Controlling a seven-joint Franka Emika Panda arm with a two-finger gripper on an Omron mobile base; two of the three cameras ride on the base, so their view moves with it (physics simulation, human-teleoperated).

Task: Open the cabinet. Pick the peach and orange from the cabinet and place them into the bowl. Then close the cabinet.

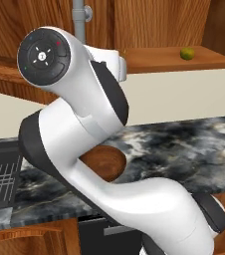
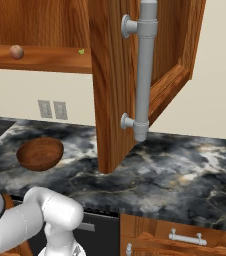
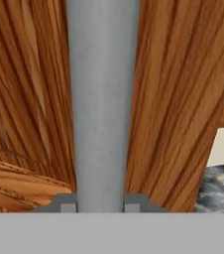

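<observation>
My gripper (image 3: pixel 100 206) is shut on a vertical grey bar handle (image 3: pixel 101 99) of the cabinet, one fingertip on each side of it, with reddish-brown door wood (image 3: pixel 173 99) right behind. In the left base view that handle (image 1: pixel 78 20) rises above my arm, which hides the gripper. Another cabinet door (image 2: pixel 112 85) stands swung open with its own long handle (image 2: pixel 146 70). On the open shelf (image 2: pixel 45 60) lie the peach (image 2: pixel 16 51) and the orange (image 2: pixel 81 51), with the orange (image 1: pixel 187 53) also in the left base view. The dark wooden bowl (image 2: pixel 40 152) sits empty on the counter, and my arm partly covers the bowl (image 1: pixel 107 164).
The dark marbled counter (image 2: pixel 185 170) runs under the cabinet. A black ridged panel (image 1: pixel 0 174) lies at its left end. Two wall outlets (image 2: pixel 52 109) sit behind the bowl. Lower drawers with short grey handles (image 2: pixel 187 237) are below the counter edge.
</observation>
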